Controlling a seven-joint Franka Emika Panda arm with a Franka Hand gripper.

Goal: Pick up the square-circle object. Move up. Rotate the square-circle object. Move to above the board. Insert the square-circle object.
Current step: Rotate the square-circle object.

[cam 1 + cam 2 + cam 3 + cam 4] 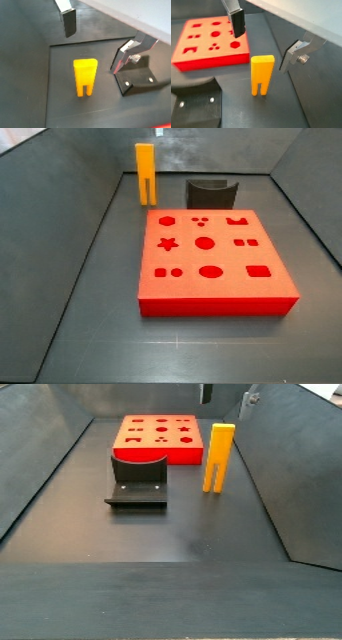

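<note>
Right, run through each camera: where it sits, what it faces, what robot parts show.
Wrist view: above the floor, looking down at the upright square-circle object and fixture; open pincer fingers show.
Wrist view: same perch, adding the board; pincer fingers.
Side view: beyond the board, facing the bar; no robot.
Side view: opposite end; pincer at top edge.
All share the bar.

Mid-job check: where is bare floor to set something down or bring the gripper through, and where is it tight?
Bare floor runs from the fixture toward the side camera. Crowded: the far end, where the board, fixture and upright square-circle object cluster. The open gripper is above the object, not holding it.
</note>
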